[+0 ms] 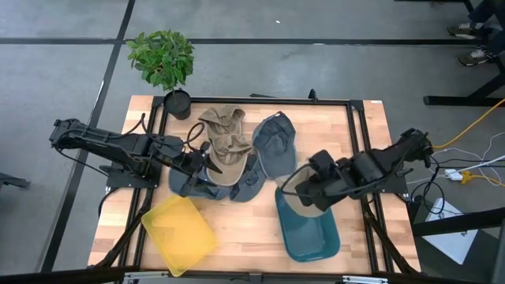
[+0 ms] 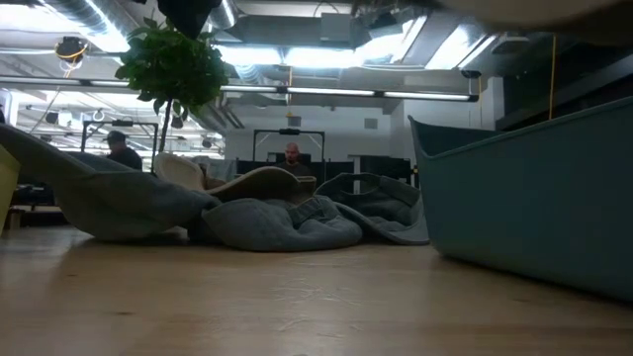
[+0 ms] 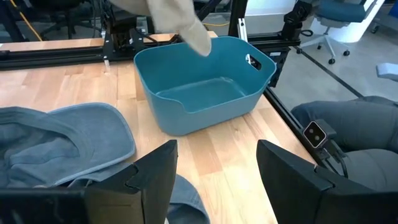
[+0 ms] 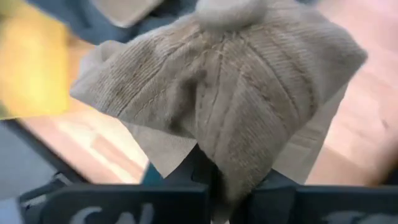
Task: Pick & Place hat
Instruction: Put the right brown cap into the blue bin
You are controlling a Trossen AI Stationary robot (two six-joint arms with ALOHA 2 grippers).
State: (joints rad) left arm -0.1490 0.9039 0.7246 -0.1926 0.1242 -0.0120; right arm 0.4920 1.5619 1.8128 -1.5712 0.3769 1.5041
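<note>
The right gripper [image 4: 214, 180], clenched on a beige ribbed fabric hat [image 4: 230, 93] above the teal plastic bin [image 1: 308, 229], should centre over the bin before releasing.

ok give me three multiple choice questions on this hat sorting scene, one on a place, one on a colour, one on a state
1. Where is the potted plant?
A. at the table's far left corner
B. inside the teal bin
C. between the two bins

2. What colour is the bin near the left arm?
A. red
B. yellow
C. white

3. What is the right gripper doing?
A. resting open on the table
B. gripping the yellow bin's rim
C. holding a tan hat above the teal bin

Answers: 1 A, the high view shows the plant at the table's top left corner. 2 B, the front left bin is yellow. 3 C, the right wrist view shows tan fabric pinched in the fingers.
</note>
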